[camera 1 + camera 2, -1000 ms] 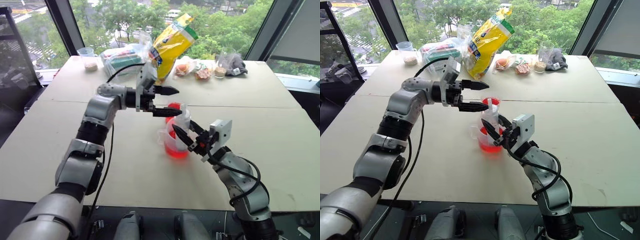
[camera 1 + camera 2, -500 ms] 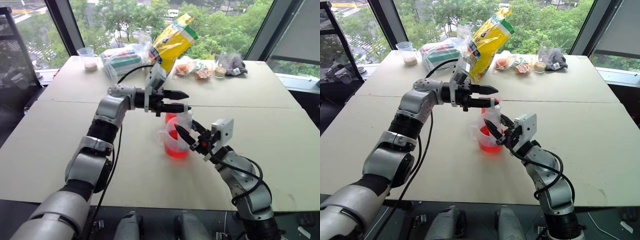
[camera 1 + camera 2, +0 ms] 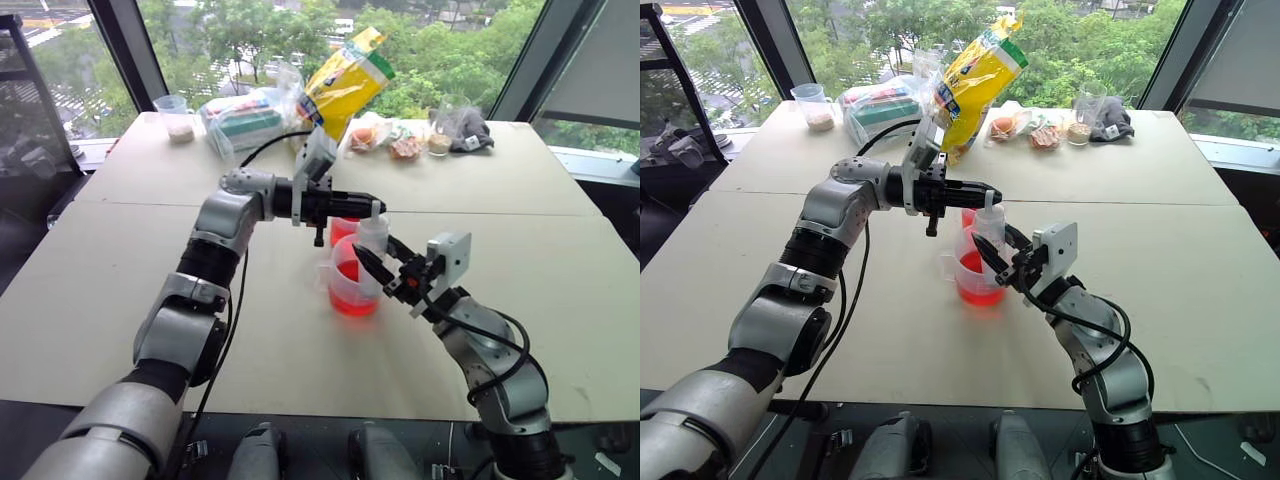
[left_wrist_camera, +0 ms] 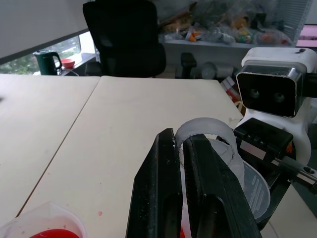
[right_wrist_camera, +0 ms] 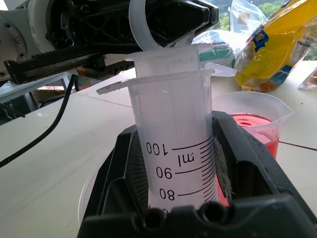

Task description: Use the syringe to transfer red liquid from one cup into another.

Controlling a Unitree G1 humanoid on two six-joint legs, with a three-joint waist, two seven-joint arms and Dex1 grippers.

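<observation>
Tall windows full of green trees stood behind a broad beige table. At its far edge lay a yellow snack bag, clear food bags and a small cup of beige stuff.

Near the table's middle stood the wide spouted beaker, holding red liquid. A second clear cup with red in it stood just behind the beaker, on its far side.

The right gripper reached in from the near right, its two black fingers clamped on the barrel of the syringe, which stood upright in the beaker.

The left gripper came in level from the left, its fingers pressed together on the white ring of the plunger atop the syringe.
</observation>
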